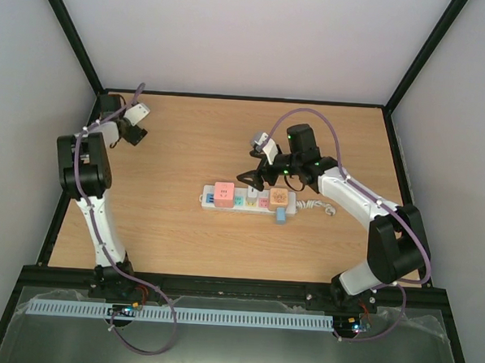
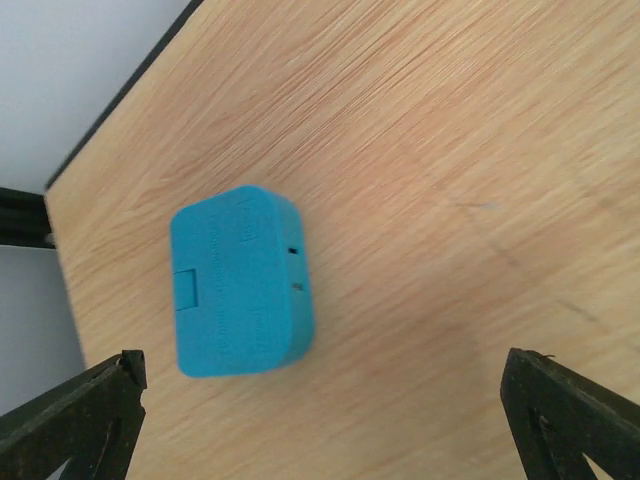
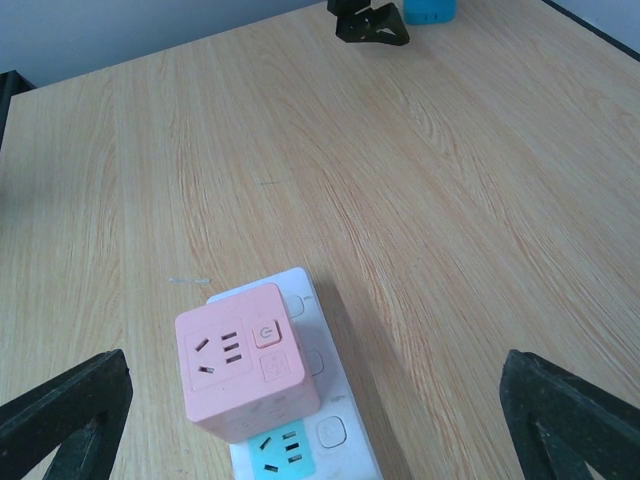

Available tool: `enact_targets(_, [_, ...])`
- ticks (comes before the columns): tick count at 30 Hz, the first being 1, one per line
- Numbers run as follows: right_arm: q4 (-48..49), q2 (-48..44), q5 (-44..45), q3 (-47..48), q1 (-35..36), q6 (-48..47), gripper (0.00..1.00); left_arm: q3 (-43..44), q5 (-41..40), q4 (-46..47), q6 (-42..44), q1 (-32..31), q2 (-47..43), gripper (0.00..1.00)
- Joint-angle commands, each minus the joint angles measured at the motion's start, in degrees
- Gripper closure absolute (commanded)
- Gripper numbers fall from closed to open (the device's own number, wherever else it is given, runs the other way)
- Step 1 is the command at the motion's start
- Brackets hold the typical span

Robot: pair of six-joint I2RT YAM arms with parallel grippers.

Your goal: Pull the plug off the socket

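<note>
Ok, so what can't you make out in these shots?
Top view: the blue plug is out of sight, apparently under the left wrist.
Left wrist view: its raised lettering is too blurred to read.
Right wrist view: the bottom edge cuts off the socket, and the pink cube covers part of it.
Top view: the small blue piece beside the socket is too small to identify.

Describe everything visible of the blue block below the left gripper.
The blue block is a matte, plastic-looking slab with rounded corners, a small square notch at one edge, two tiny dark slots and faint embossed lettering. It lies flat on the wooden table near its far-left corner, between the left gripper's open jaws, touching neither.
</note>
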Motion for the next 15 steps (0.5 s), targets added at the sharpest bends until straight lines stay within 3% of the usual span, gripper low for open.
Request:
enact_targets(1, [1.2,-0.8,-1.0,0.1,0.0,0.4,0.02,4.3,10.5,-14.9,-3.4,0.9,-4.8,0.0])
enact_targets(8, [1.4,-1.7,-1.2,-0.5,0.0,0.2,0.02,10.0,20.4,-28.6,-6.1,1.7,-7.4,0.01])
enact_targets(15, [-0.2,-1.4,-1.6,-1.1,0.0,-2.6,0.02,9.9,36.4,-41.7,-4.3,1.0,-13.1,0.0])
